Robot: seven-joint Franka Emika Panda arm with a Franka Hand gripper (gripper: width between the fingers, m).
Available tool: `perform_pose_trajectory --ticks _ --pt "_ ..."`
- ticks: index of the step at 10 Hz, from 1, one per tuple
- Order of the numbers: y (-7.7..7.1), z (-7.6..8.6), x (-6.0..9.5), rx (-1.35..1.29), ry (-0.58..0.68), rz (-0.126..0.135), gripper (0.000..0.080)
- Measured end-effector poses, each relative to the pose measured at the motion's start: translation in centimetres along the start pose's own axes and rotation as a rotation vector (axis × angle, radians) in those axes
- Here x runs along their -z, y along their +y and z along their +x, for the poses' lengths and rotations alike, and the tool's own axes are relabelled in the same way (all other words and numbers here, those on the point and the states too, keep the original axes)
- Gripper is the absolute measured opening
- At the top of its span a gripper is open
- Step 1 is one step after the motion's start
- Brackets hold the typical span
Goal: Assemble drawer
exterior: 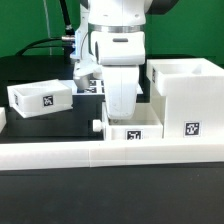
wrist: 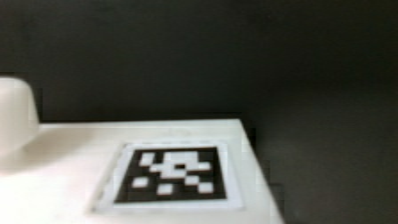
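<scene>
Spotting the tool [exterior: 124,114] dropped right down onto the near small tray [exterior: 135,131], about midway along the camera-side edge of the surface [exterior: 40,205]. Honestly can't tell whether open or clamped: fingertips hidden behind the tool's own body, and nothing in the wrist view but a tag [wrist: 175,172] on a white top and dark surface beyond. Guessing at the reason for keeping that tray tight against the long low wall [exterior: 70,152]: a backstop, to square it up before sliding. Same story for the big housing [exterior: 188,95], parked by the wall toward the corner on the exterior view's right, probably waiting for trays. Also seeing the other small tray [exterior: 40,98] well apart, toward the edge on the exterior view's left, not in play yet
</scene>
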State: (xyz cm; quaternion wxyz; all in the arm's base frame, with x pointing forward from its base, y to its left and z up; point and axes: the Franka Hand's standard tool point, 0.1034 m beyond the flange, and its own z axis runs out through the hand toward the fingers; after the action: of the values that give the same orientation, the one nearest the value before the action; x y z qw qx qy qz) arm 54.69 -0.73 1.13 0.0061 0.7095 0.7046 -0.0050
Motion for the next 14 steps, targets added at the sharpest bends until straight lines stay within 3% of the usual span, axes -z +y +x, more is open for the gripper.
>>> perform_pose_trajectory --ticks 14 --pt "-0.60 0.30 -0.28 0.043 -0.007 -0.009 0.0042"
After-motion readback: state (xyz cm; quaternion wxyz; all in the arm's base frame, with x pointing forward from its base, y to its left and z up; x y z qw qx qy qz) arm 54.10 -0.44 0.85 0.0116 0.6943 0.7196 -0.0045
